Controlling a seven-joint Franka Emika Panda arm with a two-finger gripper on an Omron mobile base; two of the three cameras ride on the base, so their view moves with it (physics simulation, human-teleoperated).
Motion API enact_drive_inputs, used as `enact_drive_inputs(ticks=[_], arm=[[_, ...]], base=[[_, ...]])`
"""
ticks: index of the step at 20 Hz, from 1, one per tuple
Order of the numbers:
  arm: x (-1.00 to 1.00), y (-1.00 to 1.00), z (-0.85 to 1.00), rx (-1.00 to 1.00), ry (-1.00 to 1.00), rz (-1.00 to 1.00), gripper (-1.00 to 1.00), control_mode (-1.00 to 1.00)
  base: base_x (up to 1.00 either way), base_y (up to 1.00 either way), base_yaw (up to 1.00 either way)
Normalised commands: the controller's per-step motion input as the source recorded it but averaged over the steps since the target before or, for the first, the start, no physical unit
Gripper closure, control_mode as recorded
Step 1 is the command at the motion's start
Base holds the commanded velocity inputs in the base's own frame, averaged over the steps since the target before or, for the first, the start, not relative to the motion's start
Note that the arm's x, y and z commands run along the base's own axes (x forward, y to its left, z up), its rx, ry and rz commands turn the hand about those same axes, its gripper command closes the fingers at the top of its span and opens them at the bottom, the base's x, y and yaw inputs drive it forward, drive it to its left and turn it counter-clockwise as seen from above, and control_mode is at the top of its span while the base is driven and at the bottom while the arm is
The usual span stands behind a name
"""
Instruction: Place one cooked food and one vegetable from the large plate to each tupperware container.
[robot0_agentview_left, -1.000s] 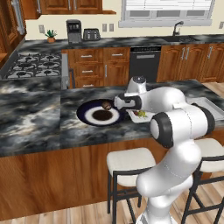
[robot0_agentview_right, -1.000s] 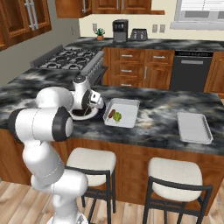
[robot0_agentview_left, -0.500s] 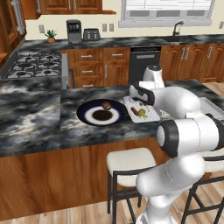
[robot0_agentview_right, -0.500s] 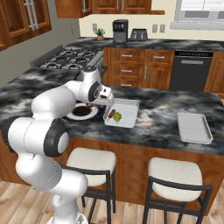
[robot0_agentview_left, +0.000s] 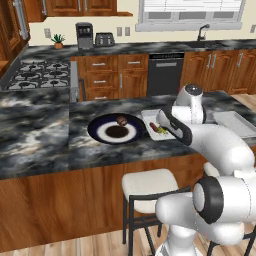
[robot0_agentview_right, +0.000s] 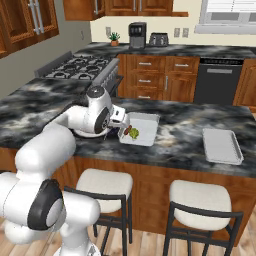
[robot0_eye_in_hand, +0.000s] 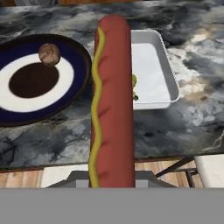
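- A long red-brown hot dog with a wavy line of yellow mustard (robot0_eye_in_hand: 111, 100) is held lengthwise in the two-finger gripper (robot0_agentview_right: 125, 132), whose jaws are closed on its near end; in the hand view the sausage runs from the bottom edge up across the scene.
- Below and just beyond the held food, the nearer shallow pale grey-white rectangular tupperware container (robot0_eye_in_hand: 157, 70) is seen on the black-and-grey marbled island counter (robot0_eye_in_hand: 175, 127), with a small yellow-green vegetable piece (robot0_eye_in_hand: 134, 83) already lying near its front wall.
- Just beside that container, toward the stove side, the large round plate with a dark navy rim, white ring and dark centre (robot0_agentview_left: 116, 131) is set on the counter; one small round brown food item (robot0_agentview_left: 121, 120) is left on its far rim.
- Well apart, toward the other end of the island, the second pale rectangular container (robot0_agentview_right: 222, 145) is seen with nothing in it.
- The step in hand is judged to be the setting down of the hot dog in the second container.
- It would be done well if the gripper were brought over the bare middle of that container.
- The sausage should be aligned with the container's long side and lowered close to the floor before the jaws are parted, since a long rounded item is likely to roll or tip over the low wall.
- The second container is judged to be unfilled as yet.
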Motion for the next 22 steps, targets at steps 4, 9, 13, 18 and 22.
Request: enact_drive_inputs(ticks=[4,9,13,18,22], arm=[[-0.03,0.00,0.00,0.00,-0.24,0.00,1.00,-1.00],[-0.04,-0.14,0.00,-0.02,-0.05,0.00,1.00,1.00],[0.00,0.00,0.00,0.00,0.00,0.00,1.00,1.00],[0.00,0.00,0.00,0.00,0.00,0.00,1.00,1.00],[0.00,0.00,0.00,0.00,0.00,0.00,1.00,1.00]], base=[[0.00,0.00,0.00],[-0.04,-0.20,0.00],[-0.15,-1.00,0.00],[-0.11,-1.00,0.00],[0.39,-0.77,0.00]])
